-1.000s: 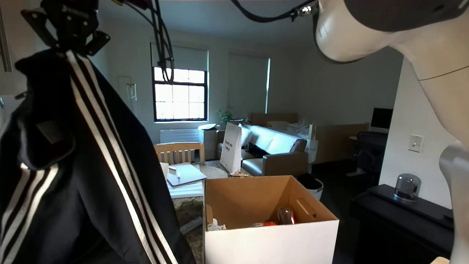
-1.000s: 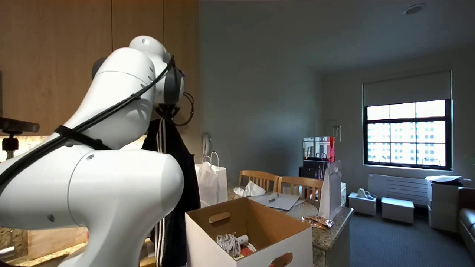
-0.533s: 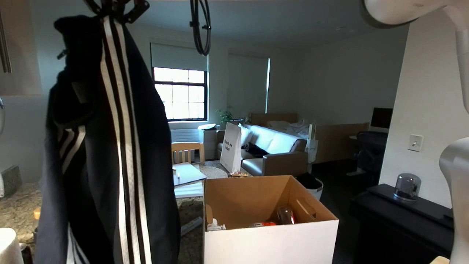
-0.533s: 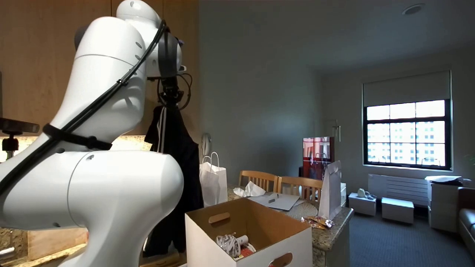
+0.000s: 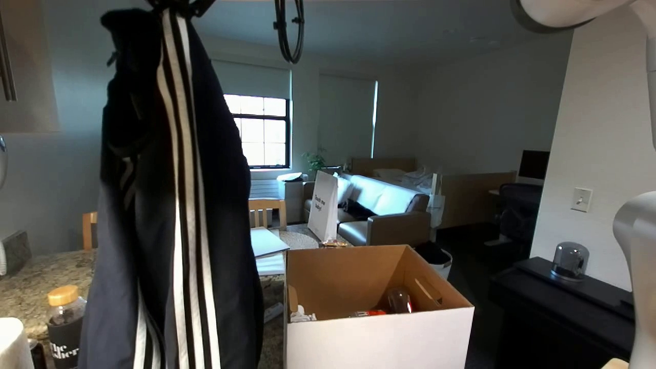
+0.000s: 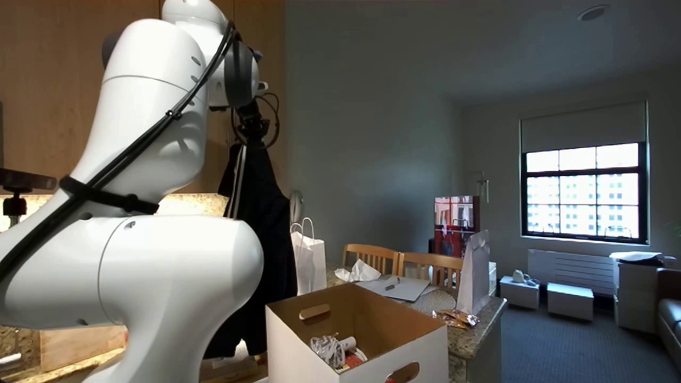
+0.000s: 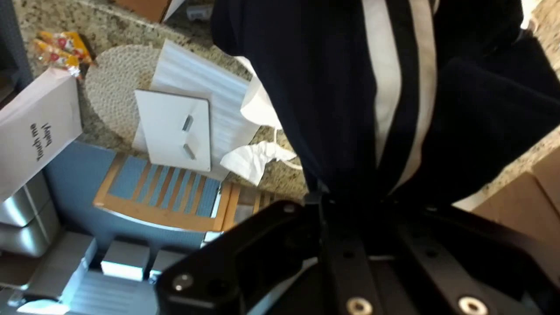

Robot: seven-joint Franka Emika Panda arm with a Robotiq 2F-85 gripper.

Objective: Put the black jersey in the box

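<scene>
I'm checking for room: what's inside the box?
The box holds a tangled white bundle, a red item and a dark glassy-looking object; its near walls hide anything lower down.

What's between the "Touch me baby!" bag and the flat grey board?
The round woven mat: the wrist view shows it between bag and board, and both exterior views agree.
</scene>
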